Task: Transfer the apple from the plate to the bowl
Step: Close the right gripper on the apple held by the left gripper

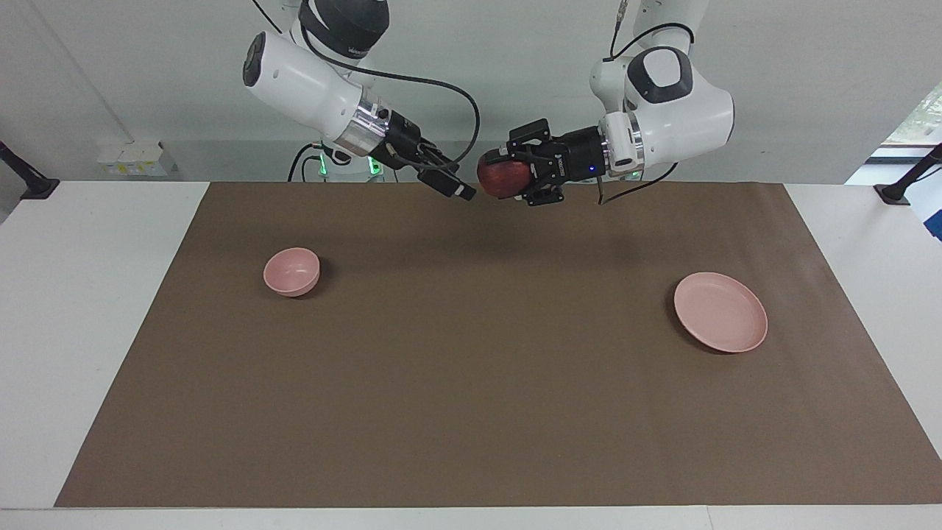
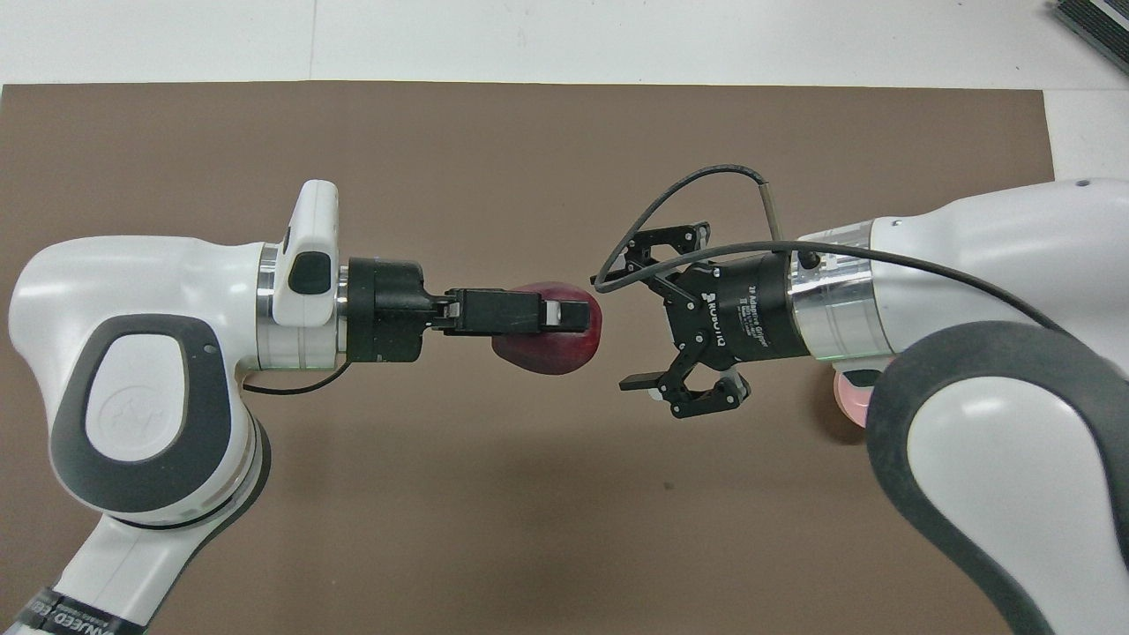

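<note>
My left gripper [image 1: 508, 178] is shut on the dark red apple [image 1: 502, 177] and holds it in the air over the middle of the mat. In the overhead view the left gripper [image 2: 573, 319] has one finger across the top of the apple [image 2: 551, 351]. My right gripper [image 1: 455, 184] is open, points at the apple and is just short of it; its jaws [image 2: 626, 322] stand wide. The pale pink bowl [image 1: 292, 271] sits toward the right arm's end, mostly hidden under the right arm in the overhead view [image 2: 848, 397]. The pink plate [image 1: 720, 311] lies empty toward the left arm's end.
A brown mat [image 1: 471, 397] covers most of the white table [image 1: 81, 309]. A small white box [image 1: 132, 156] stands off the table's corner at the right arm's end.
</note>
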